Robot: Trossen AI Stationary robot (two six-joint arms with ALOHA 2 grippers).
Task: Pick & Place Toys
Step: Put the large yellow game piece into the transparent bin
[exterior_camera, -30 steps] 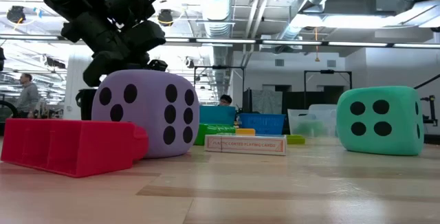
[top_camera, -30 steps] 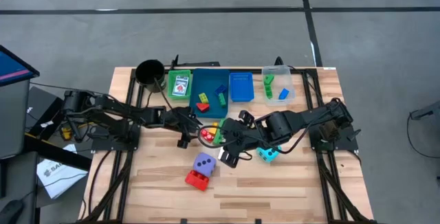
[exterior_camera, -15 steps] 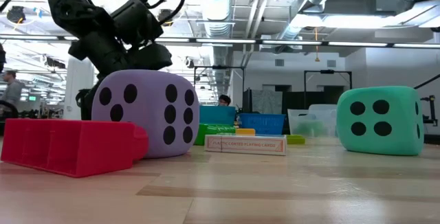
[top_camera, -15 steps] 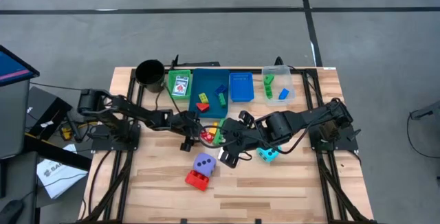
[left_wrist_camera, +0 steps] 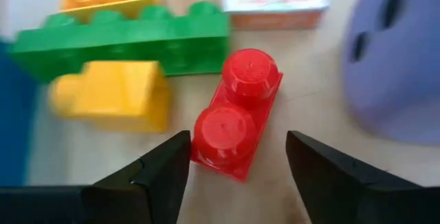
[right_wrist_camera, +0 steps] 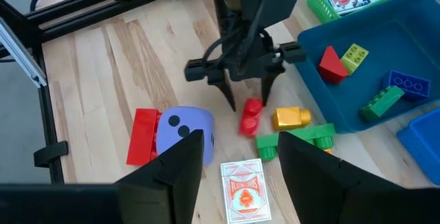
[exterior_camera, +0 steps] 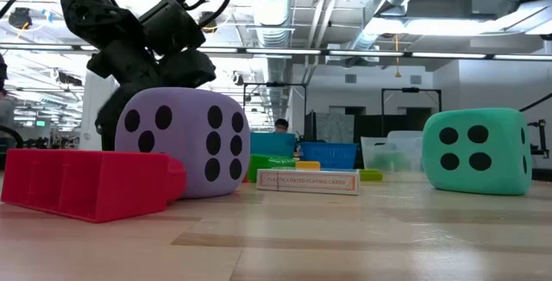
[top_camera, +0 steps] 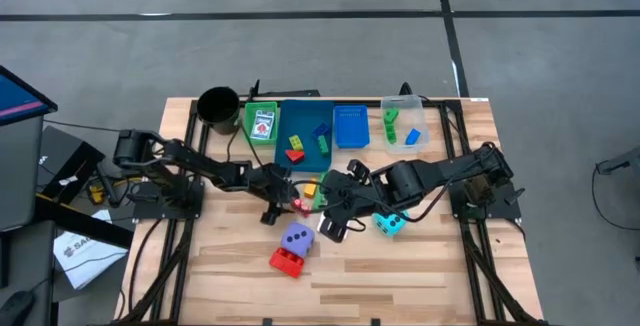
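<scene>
Plastic, stiff and light, we judge: the red brick (left_wrist_camera: 237, 113) at centre frame sits between our left gripper (left_wrist_camera: 237, 172)'s spread fingers; we'd pinch its long sides.

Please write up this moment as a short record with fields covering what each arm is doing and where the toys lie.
left gripper: jaws open, straddling the small red brick, not yet closed on it
right gripper: high over the table middle, jaws apart, holding nothing
beside the red brick: yellow brick, long green brick, card box
table front: purple dice against a large red brick; teal dice to the right
blue tray: several bricks inside
</scene>
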